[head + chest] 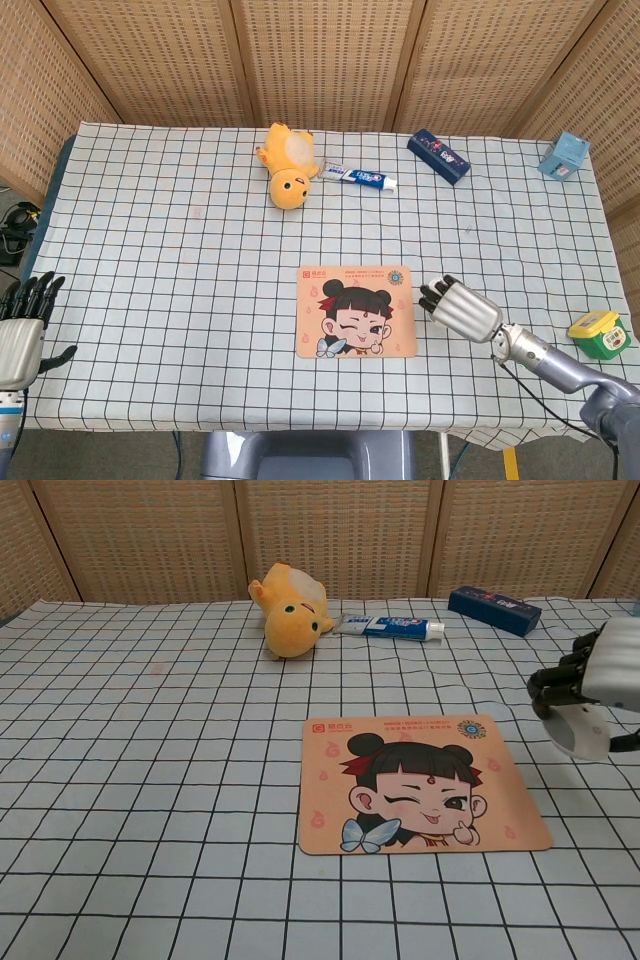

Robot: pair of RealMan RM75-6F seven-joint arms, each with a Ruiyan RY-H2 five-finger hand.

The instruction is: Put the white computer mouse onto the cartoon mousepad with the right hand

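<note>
The cartoon mousepad [355, 311] [420, 783] lies flat near the table's front edge, showing a winking girl on orange. My right hand [460, 308] [600, 672] hovers just right of the pad, fingers curled down over the white computer mouse [580, 730], which it grips from above, lifted off the cloth. In the head view the hand hides the mouse. My left hand [22, 335] hovers over the table's front left corner, fingers apart, holding nothing.
A yellow plush toy [286, 166], a toothpaste tube [360, 177] and a dark blue box [438, 156] lie along the back. A light blue box [564, 156] stands at the back right. A yellow-lidded jar [598, 334] sits right of my right arm.
</note>
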